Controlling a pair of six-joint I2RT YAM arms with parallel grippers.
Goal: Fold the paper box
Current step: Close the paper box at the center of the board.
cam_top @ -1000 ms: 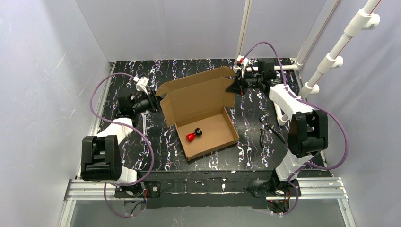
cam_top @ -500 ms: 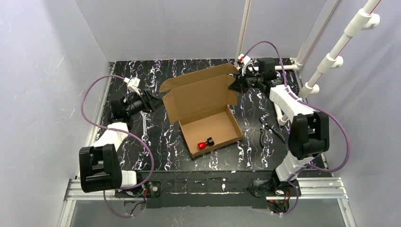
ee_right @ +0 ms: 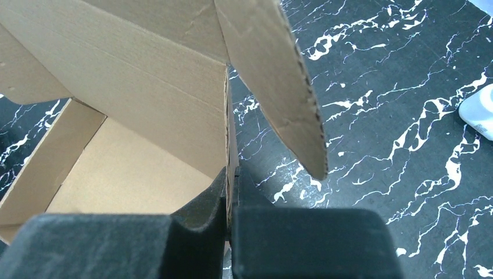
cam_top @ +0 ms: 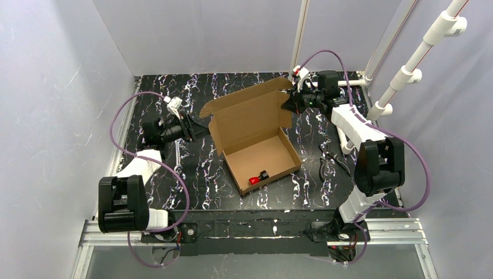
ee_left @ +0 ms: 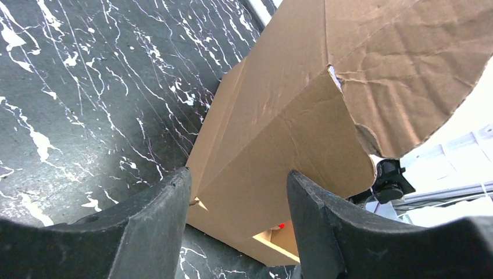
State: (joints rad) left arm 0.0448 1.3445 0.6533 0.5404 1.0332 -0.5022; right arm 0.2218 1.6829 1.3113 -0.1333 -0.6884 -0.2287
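Paper box (cam_top: 256, 139): centre of frame on table (cam_top: 163, 93); tray walls erected, lid upright, flaps untucked, closing apparently remains; left jaws spread near left flap; right jaws pinching lid's right edge.

The table (cam_top: 244, 200) has a black top with white marbling. A small red-and-black part (cam_top: 258, 177) lies inside the box (cam_top: 256, 125), against its near wall. Black-handled pliers (cam_top: 323, 165) lie flat on the table to the right, apart from the box. A slim silver tool (cam_top: 177, 157), type unclear, lies to the left. White pipes (cam_top: 418, 55) stand at the right rear. Plain white walls (cam_top: 52, 87) enclose the table; an aluminium rail (cam_top: 104, 232) runs along its near edge.
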